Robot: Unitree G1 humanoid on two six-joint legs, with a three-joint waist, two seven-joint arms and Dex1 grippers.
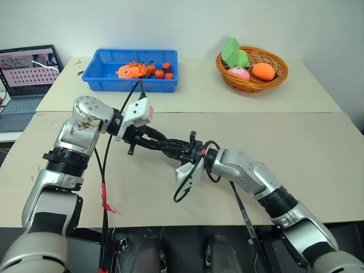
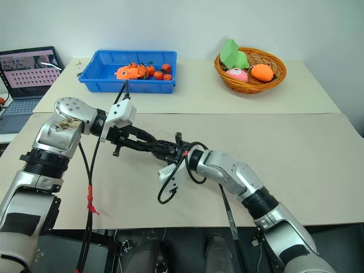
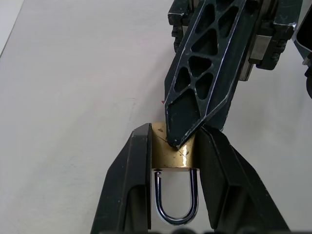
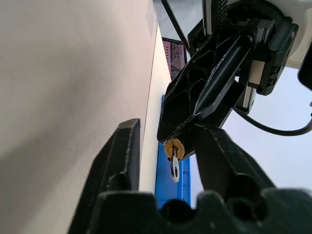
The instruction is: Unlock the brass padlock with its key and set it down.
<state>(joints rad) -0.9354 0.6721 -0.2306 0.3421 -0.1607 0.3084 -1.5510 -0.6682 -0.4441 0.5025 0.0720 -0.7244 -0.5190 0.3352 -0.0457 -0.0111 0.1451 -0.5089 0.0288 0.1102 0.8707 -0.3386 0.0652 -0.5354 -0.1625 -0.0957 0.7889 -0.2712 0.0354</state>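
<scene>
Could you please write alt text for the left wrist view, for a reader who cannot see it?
The left gripper clamps the brass padlock between its two black fingers, silvery shackle pointing back toward the camera. The right gripper meets the padlock's far end, above the beige table.

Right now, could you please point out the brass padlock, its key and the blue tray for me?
brass padlock (image 3: 173, 155): left wrist view, on its golden body.
key (image 4: 174, 169): right wrist view, on its silvery bow.
blue tray (image 1: 108, 81): left eye view, on its front wall.
</scene>
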